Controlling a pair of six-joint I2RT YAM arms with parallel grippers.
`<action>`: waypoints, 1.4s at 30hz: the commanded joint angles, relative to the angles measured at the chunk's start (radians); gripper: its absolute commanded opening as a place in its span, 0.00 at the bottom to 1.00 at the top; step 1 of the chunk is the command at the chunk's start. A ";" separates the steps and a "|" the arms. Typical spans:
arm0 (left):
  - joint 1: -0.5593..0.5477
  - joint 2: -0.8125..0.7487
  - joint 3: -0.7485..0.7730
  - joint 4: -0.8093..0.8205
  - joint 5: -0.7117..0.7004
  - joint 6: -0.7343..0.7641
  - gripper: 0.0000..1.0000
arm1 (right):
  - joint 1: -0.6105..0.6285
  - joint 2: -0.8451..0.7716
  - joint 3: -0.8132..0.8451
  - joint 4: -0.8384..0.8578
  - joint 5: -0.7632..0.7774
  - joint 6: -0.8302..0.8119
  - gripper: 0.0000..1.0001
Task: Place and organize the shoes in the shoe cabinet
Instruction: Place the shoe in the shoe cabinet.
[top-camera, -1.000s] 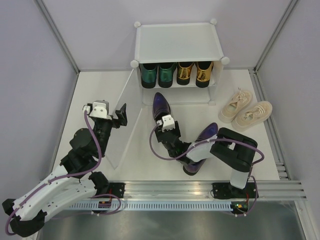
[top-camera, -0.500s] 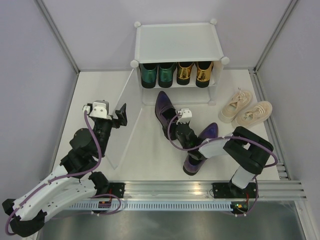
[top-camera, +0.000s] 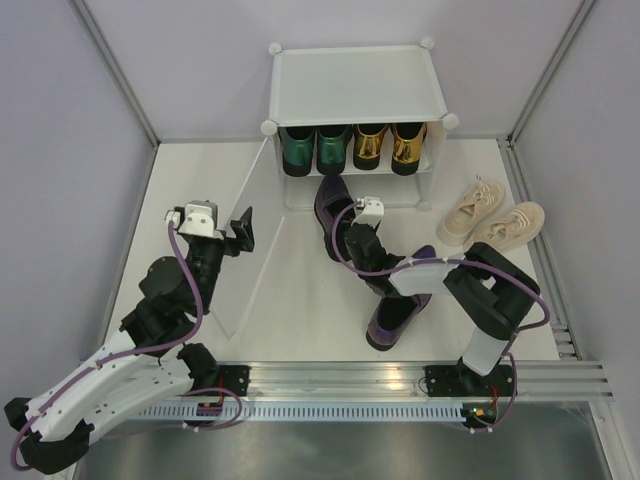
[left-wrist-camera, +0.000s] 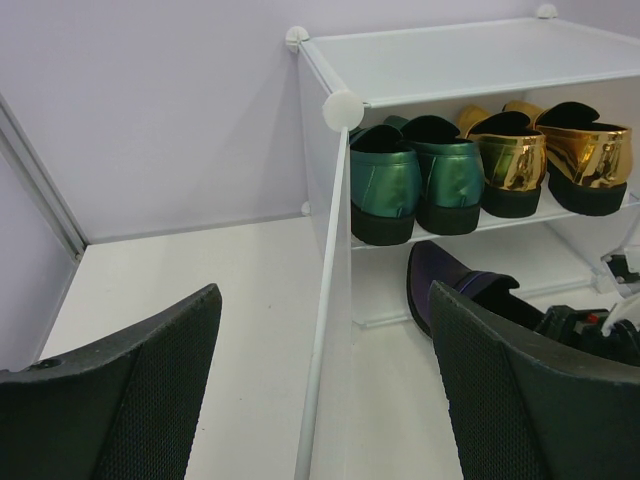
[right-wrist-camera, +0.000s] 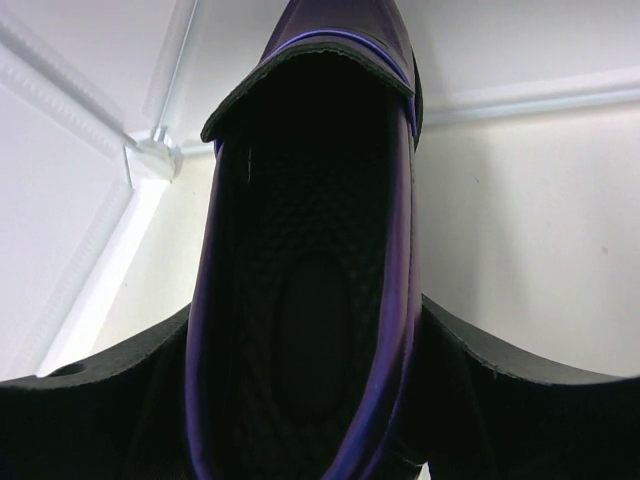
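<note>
On cabinet (top-camera: 355, 85) shelf: 2 green loafers (top-camera: 316, 150), 2 gold loafers (top-camera: 390, 147); right: 2 sneakers (top-camera: 490, 222); 2 purple shoes (top-camera: 395, 318), one clamped by right gripper (top-camera: 351, 232); left gripper (top-camera: 243, 230) apart.

I log: lilac walls (top-camera: 60, 150) on three sides; white tabletop (top-camera: 190, 180); aluminium rail (top-camera: 330, 375) along the near edge.

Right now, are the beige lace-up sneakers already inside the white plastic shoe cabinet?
No, the beige lace-up sneakers stand outside, beside the white plastic shoe cabinet.
</note>
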 joint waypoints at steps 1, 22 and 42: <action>0.001 -0.005 0.012 -0.017 -0.001 0.007 0.86 | -0.011 0.035 0.138 0.029 0.020 0.023 0.01; 0.001 -0.007 0.012 -0.020 0.012 0.001 0.86 | -0.005 0.295 0.471 0.031 0.084 -0.124 0.01; 0.001 -0.005 0.017 -0.024 0.017 0.004 0.86 | -0.005 0.450 0.643 0.077 0.140 -0.189 0.08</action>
